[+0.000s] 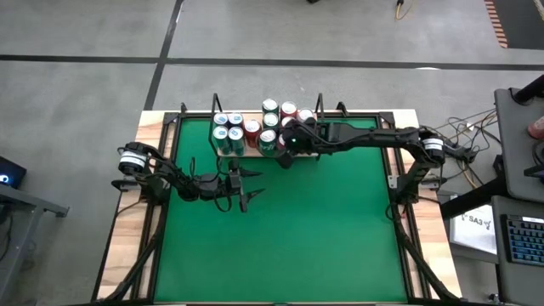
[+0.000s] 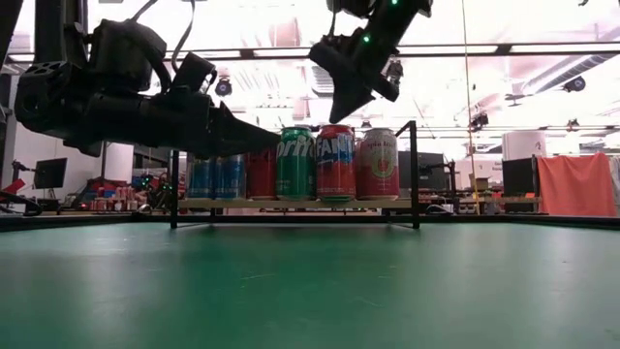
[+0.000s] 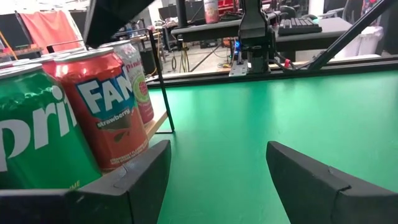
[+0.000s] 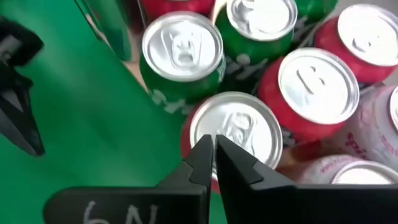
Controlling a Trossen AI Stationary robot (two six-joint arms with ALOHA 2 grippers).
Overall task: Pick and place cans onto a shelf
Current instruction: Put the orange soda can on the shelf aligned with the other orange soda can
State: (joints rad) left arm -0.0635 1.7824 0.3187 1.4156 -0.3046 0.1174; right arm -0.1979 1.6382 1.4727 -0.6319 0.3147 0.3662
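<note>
Right wrist: claw closed above cans.

**A:** What carries things here?

**B:** A green-topped table with wood edges lies under my arms. Directly on it, at its far edge, stands the shelf: a light-wood board with thin black wire uprights at its ends.

**A:** And on the shelf?

**B:** The cans, upright and packed touching one another. Taking the shelf's board as landmark: blue cans at its left end in the low view, then a red one, a green Sprite can, a red Fanta strawberry can, and a pink-and-white can just beside the right upright.
</note>
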